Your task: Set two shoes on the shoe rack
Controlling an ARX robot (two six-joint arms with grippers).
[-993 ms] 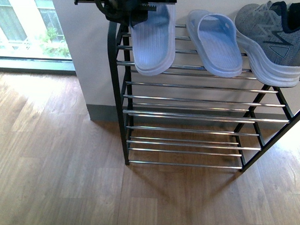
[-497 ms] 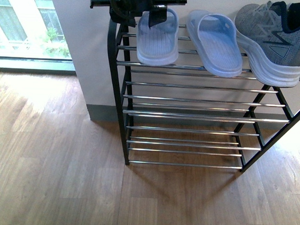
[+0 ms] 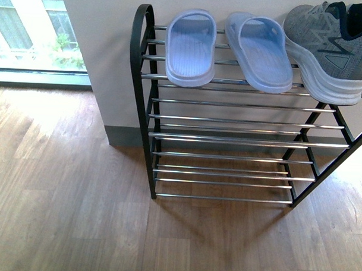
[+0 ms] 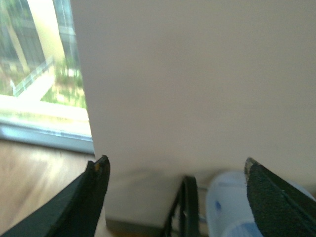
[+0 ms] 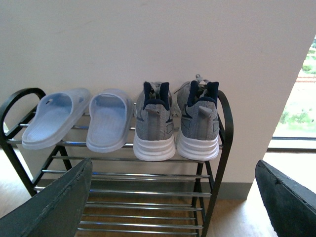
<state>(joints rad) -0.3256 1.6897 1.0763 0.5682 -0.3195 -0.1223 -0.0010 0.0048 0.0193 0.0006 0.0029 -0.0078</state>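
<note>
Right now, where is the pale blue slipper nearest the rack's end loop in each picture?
Front view: the slipper lies on the top tier, leftmost shoe.
Left wrist view: only a blurred pale blue part shows.
Right wrist view: it is leftmost.
Shared landmark: the rack's black end loop, beside it.

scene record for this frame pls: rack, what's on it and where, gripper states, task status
rack: shoe rack, three tiers, against the wall
top tier: two sneakers side by side at one end, heels out; two blue slides beside them
middle and bottom tiers: bare bars
left gripper: open, holding nothing
right gripper: open, holding nothing
floor: wood
task status: both sneakers on the rack
</note>
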